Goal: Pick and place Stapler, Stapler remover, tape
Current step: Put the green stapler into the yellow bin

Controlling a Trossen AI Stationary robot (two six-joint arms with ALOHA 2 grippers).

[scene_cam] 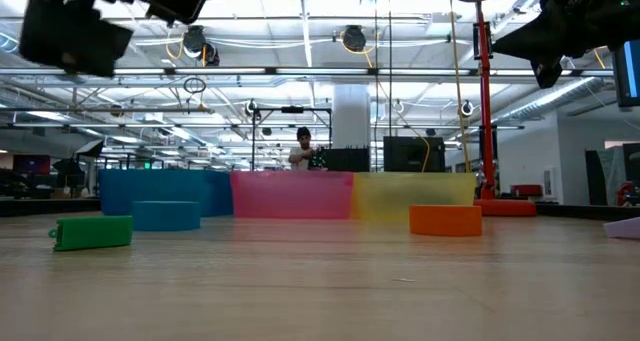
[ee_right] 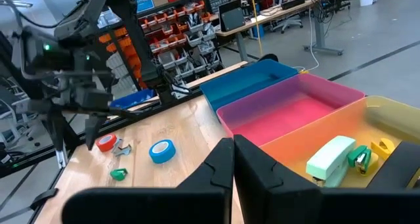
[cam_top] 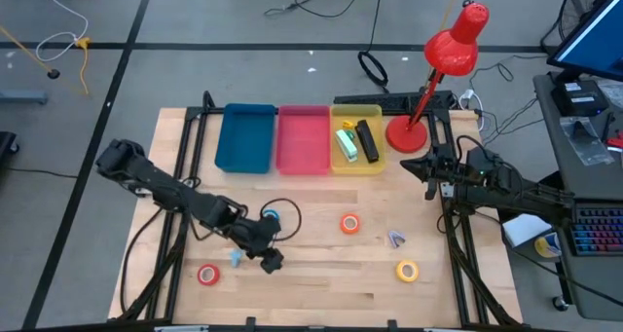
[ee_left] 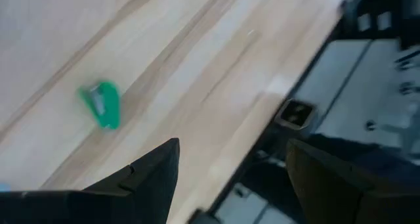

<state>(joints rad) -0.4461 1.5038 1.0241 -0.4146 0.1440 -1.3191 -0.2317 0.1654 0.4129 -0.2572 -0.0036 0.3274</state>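
From overhead I see my left gripper (cam_top: 271,261) hovering low over the table (cam_top: 321,283) with its fingers spread and nothing between them. The blue tape (cam_top: 270,216) lies just off at its 12 o'clock, the red tape (cam_top: 208,274) sits out at its 9 o'clock, and a small pale blue bit (cam_top: 236,259) rests just beside it, also at 9. In the left wrist view a small green piece (ee_left: 102,104) lies on the wood ahead of the spread fingers (ee_left: 154,175). The orange tape (cam_top: 350,224) is well off at 2 o'clock and the yellow tape (cam_top: 407,270) far out at 3. My right gripper (cam_top: 429,166) waits at the table's right edge beside the red lamp (cam_top: 443,69), fingers pressed together and empty. Three trays stand at the far side: blue tray (cam_top: 244,137), pink tray (cam_top: 303,139) and yellow tray (cam_top: 357,164); the yellow one holds a pale green stapler (cam_top: 346,143) and a black stapler (cam_top: 367,140)
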